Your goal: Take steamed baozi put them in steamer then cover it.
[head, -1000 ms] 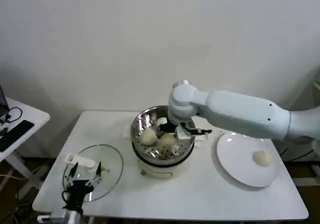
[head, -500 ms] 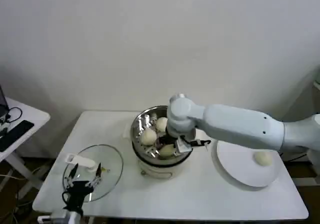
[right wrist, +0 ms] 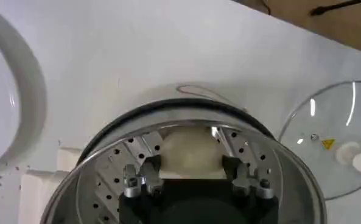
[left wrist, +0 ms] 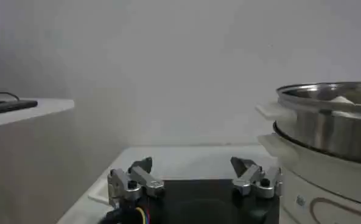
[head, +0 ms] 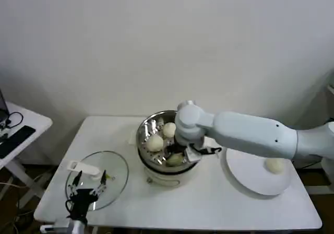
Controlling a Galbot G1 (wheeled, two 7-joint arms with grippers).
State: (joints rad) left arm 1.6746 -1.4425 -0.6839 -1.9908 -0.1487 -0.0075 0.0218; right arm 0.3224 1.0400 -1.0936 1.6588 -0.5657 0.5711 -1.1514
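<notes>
Over the middle of the white tabletop (head: pixel 209 202), the right gripper (head: pixel 180 151) reaches down into the steamer (head: pixel 148 128), its arm stretching in from the right side. From the head view three steamed baozi sit on the perforated tray: one at the left (head: pixel 155 142), one toward the back (head: pixel 169 129), and one at the front (head: pixel 175 160) directly under the gripper. A fourth baozi (head: pixel 274 165) lies alone on the white plate (head: pixel 245 179) to the right of the steamer. The right wrist view adds what the head view hides: the jaws stand on either side of the front baozi (right wrist: pixel 191 152), close against its flanks, though whether they press it I cannot tell. That view also catches the glass lid (right wrist: pixel 341 143) lying flat on the tabletop beyond the steamer rim. The left gripper (left wrist: pixel 195 173) waits low at the front left, by the lid (head: pixel 107 179), jaws spread wide with nothing between them, the steamer's steel wall (left wrist: pixel 332 125) rising beside it.
</notes>
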